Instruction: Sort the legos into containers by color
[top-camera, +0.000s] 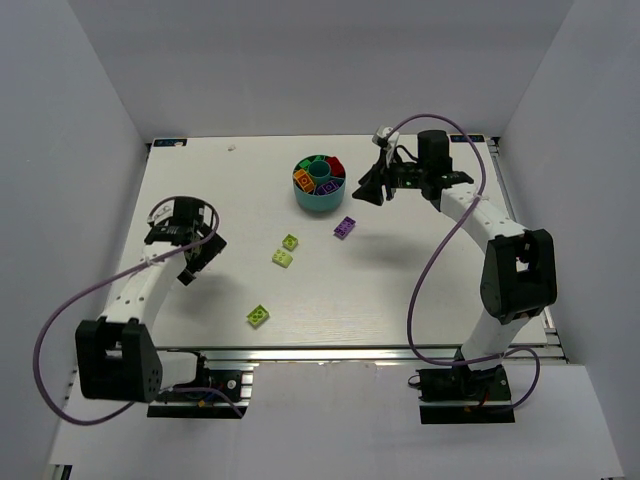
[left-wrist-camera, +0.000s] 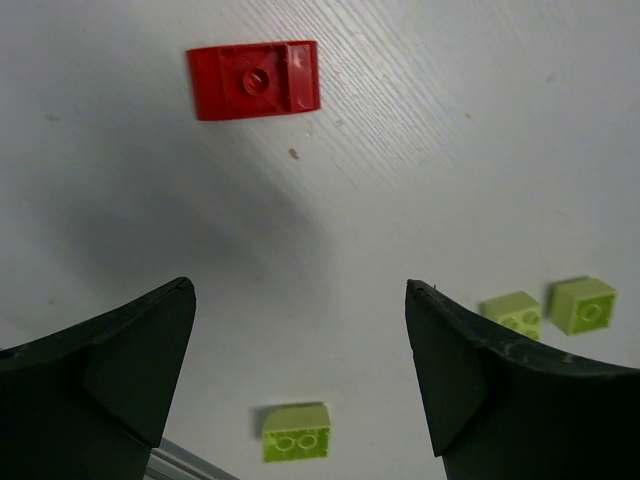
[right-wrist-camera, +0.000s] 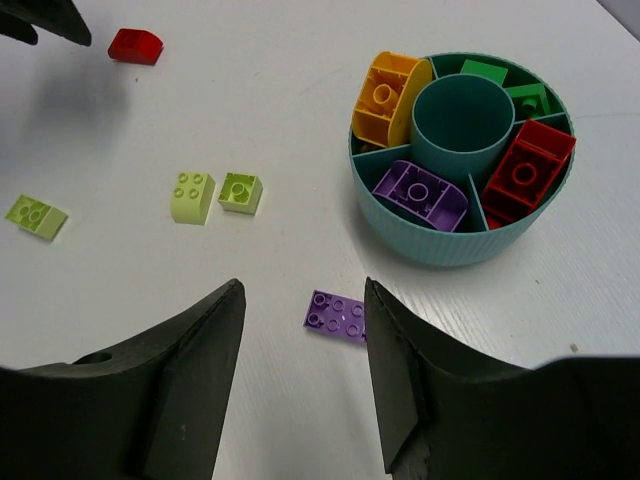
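The round teal bowl (top-camera: 320, 200) (right-wrist-camera: 440, 250) has wedge containers round a central cup (right-wrist-camera: 462, 120). These hold an orange brick (right-wrist-camera: 385, 100), a purple one (right-wrist-camera: 420, 192), a red one (right-wrist-camera: 525, 170) and dark green ones (right-wrist-camera: 505, 85). A flat purple lego (top-camera: 345, 227) (right-wrist-camera: 337, 316) lies on the table just beyond my right gripper (top-camera: 372, 190) (right-wrist-camera: 302, 290), which is open and empty. Three lime legos (top-camera: 290, 242) (top-camera: 283, 258) (top-camera: 259, 315) lie mid-table. A loose red lego (left-wrist-camera: 255, 80) (right-wrist-camera: 135, 45) lies ahead of my left gripper (top-camera: 200, 255) (left-wrist-camera: 298, 290), open and empty above the table.
White walls enclose the table on the left, back and right. The table's metal front rail (top-camera: 340, 355) runs along the near edge. In the left wrist view, one lime brick (left-wrist-camera: 296, 432) lies below the open fingers and two more (left-wrist-camera: 512, 313) (left-wrist-camera: 583, 303) at the right.
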